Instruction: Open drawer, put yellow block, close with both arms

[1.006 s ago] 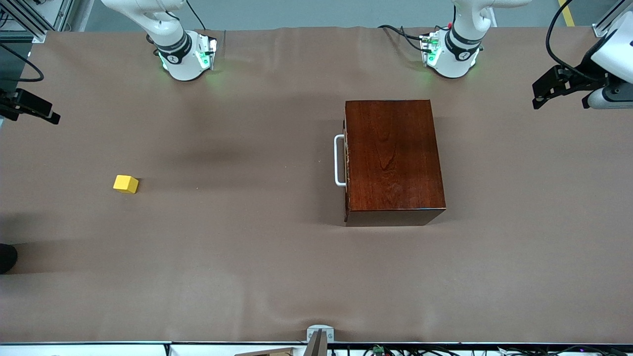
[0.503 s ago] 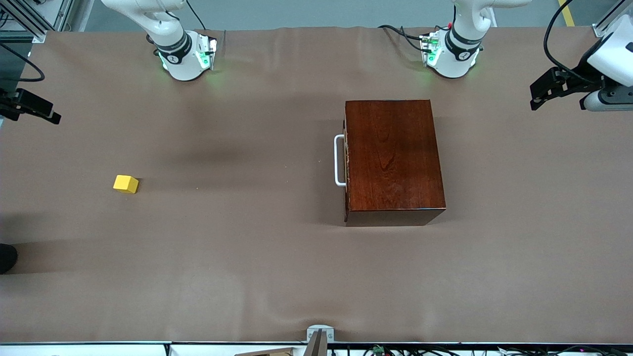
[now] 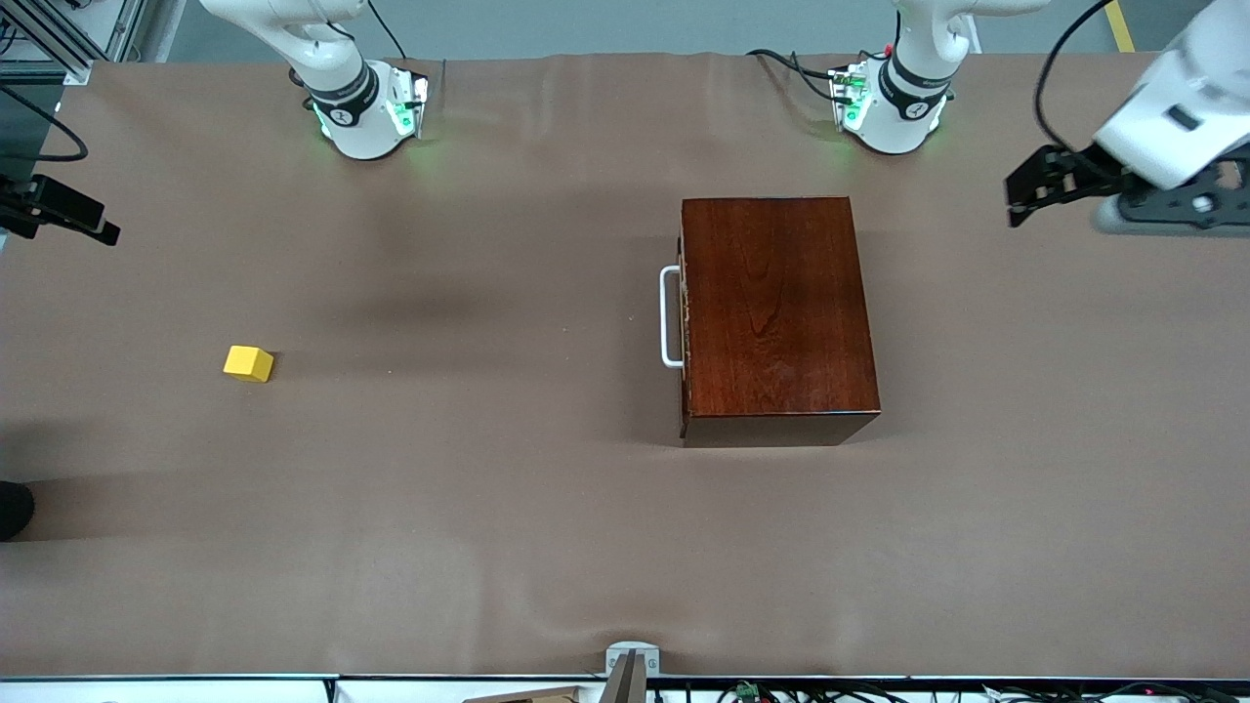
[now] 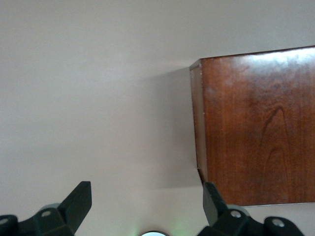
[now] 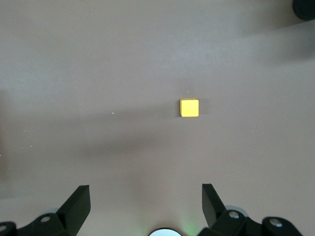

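The dark mahogany box stands on the table with its drawer shut; the white bar handle faces the right arm's end. The box also shows in the left wrist view. The yellow block lies on the cloth toward the right arm's end, and shows in the right wrist view. My left gripper is open and empty, up in the air at the left arm's end of the table, apart from the box. My right gripper is open and empty at the frame edge at the right arm's end, high over the table.
A brown cloth covers the table. Both arm bases stand along the edge farthest from the front camera. A dark round object sits at the edge of the right arm's end. A small grey mount sits at the near edge.
My left gripper has moved in from the table's end toward the box. The right gripper, the block and the box have not moved.
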Tool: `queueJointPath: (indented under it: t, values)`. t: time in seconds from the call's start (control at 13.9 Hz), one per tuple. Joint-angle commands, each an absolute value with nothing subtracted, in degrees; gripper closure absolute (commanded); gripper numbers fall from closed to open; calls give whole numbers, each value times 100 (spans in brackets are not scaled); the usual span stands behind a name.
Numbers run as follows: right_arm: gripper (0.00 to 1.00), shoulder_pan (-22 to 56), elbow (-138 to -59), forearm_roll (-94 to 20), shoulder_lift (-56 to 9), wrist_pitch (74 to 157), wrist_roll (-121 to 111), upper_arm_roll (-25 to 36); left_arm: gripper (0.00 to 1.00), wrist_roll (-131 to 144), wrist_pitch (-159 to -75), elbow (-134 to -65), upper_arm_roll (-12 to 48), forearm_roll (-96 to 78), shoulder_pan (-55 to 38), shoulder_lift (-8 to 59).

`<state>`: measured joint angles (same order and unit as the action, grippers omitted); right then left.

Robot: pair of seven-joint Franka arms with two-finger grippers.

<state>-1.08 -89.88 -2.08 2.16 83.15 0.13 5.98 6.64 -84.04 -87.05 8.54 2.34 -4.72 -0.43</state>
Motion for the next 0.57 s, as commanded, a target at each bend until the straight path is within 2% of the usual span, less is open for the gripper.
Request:
queueJointPath:
  t: [0.0,0.14,0.5]
  values:
    - [0,-132,-9132,-193,369,8350,44,580,0,1027,-8429,-8543,1211,202,-492,306]
    - [0,-132,-9132,-193,369,8350,44,580,0,1387,-8429,-8324,1475,403,-658,622]
    - [0,-114,-9141,-193,369,8332,44,589,0,2258,-8648,-7806,1512,615,-1581,1466]
